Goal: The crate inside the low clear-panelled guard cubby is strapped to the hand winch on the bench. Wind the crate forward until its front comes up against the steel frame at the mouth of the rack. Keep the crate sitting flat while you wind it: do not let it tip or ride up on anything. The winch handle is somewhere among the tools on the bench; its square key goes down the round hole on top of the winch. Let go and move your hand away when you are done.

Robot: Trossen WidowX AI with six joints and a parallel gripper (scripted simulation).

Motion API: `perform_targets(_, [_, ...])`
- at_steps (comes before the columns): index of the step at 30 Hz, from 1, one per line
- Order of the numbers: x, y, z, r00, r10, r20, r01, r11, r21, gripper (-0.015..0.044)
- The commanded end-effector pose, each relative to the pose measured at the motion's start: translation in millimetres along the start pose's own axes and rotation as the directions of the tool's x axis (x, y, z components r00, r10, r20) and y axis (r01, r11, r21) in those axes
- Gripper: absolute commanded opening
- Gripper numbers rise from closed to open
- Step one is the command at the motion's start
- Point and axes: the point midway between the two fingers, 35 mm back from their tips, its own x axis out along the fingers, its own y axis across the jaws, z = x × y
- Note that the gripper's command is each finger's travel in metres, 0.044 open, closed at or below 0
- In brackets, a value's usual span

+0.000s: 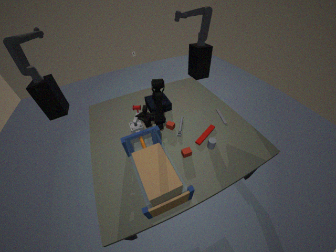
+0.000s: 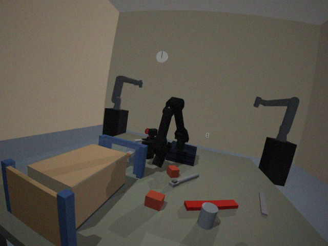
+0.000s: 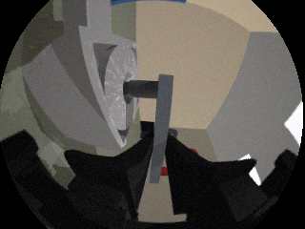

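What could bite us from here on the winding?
Crate short of stop: the tan box-shaped crate has a gap to the blue steel frame; letting go now would likely leave it short.
Slip: the end effector pinches the thin grey metal winch handle only at its fingertips, so it might slide off mid-turn.
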Motion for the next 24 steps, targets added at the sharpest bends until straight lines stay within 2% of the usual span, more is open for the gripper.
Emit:
perform_targets(1, [0.0, -0.1, 0.0, 1.000, 0.000, 0.000, 0.000, 1.000, 0.000, 0.0131])
perform_targets(5, [0.0, -0.1, 0.0, 1.000, 0.000, 0.000, 0.000, 1.000, 0.000, 0.0236])
perform_targets(24, [0.0, -0.1, 0.0, 1.000, 0.000, 0.000, 0.000, 1.000, 0.000, 0.0240])
